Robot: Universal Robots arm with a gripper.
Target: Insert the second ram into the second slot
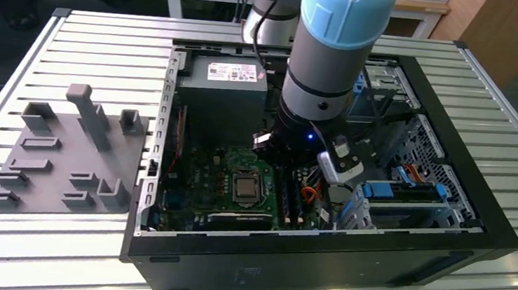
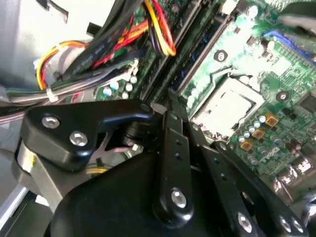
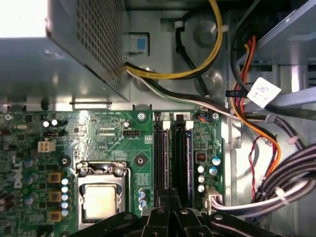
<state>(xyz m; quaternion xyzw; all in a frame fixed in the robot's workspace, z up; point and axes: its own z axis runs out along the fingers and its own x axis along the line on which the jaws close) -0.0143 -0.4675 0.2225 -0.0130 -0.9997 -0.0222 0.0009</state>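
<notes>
My gripper point(image 1: 281, 160) reaches down into the open computer case point(image 1: 437, 252), over the memory slots beside the processor socket point(image 1: 241, 186). Its black fingers point(image 3: 170, 210) meet in a narrow point, shut, and I see nothing pinched between them. In the second wrist view the gripper point(image 2: 170, 106) hangs just above the long slots that run across the green board. A dark stick with a blue edge point(image 3: 187, 163) stands in one slot point(image 3: 181, 158). The neighbouring slot point(image 3: 161, 158) also looks dark and filled. I cannot tell which stick is the second ram.
A grey power supply box point(image 1: 222, 89) sits at the far end of the case. Cable bundles point(image 3: 276, 182) crowd the side near the drive cage point(image 1: 405, 193). A grey holder plate point(image 1: 61, 156) lies on the slatted table at the exterior view's left.
</notes>
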